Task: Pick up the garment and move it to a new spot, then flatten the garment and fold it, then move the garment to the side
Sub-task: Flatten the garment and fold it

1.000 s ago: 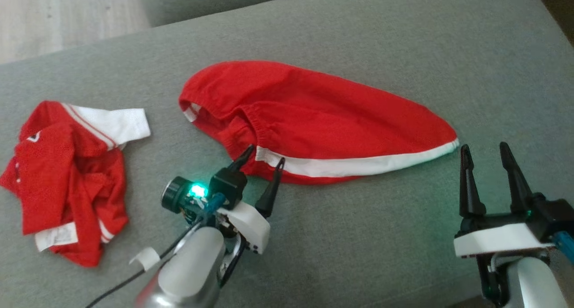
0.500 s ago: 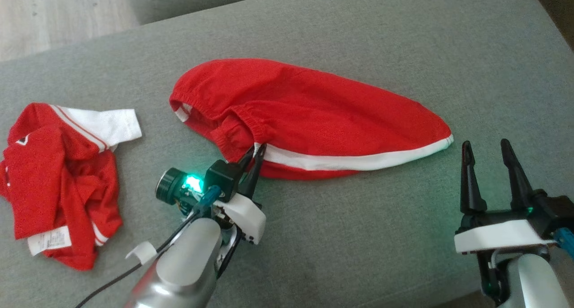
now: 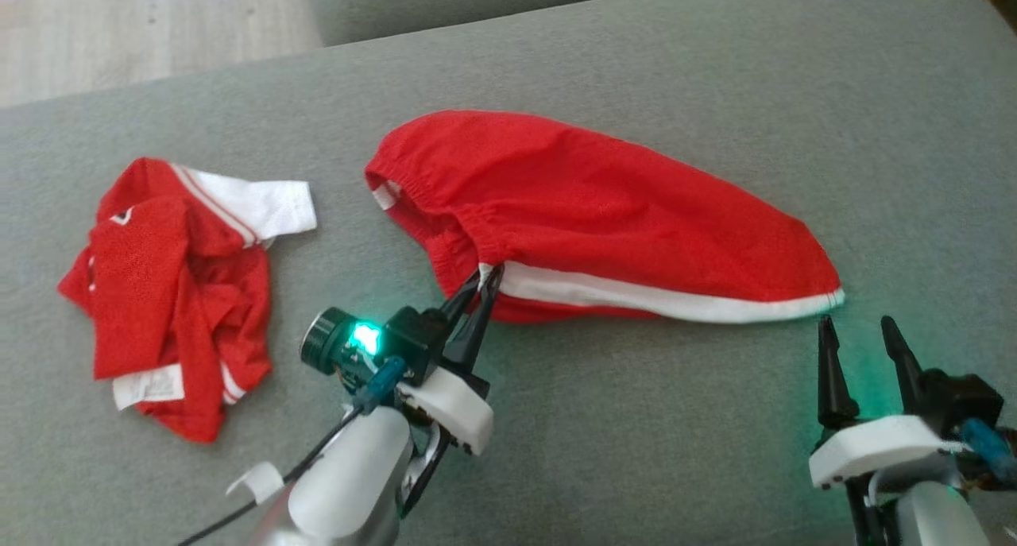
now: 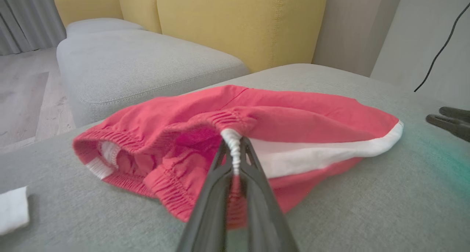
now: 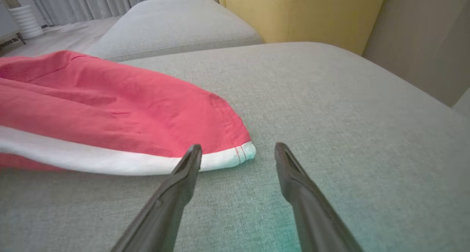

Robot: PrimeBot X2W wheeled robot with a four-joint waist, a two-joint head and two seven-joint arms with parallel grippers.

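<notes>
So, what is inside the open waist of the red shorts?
Inside the red shorts, red inner fabric and a white patch show near the elastic edge. Deeper inside is hidden under the top layer.

I could read no text, brand or number from my station. The one thing that carried print was a white sewn-in label (image 3: 147,385) on the crumpled red-and-white shirt (image 3: 167,292) lying near the left edge of the grey cushion (image 3: 636,69). The label sat at the shirt's near edge, facing up, and showed faint grey lines of print too small and blurred for me to make out. A small white mark (image 3: 119,218) near the shirt's far edge was too small for me to tell what it was.
</notes>
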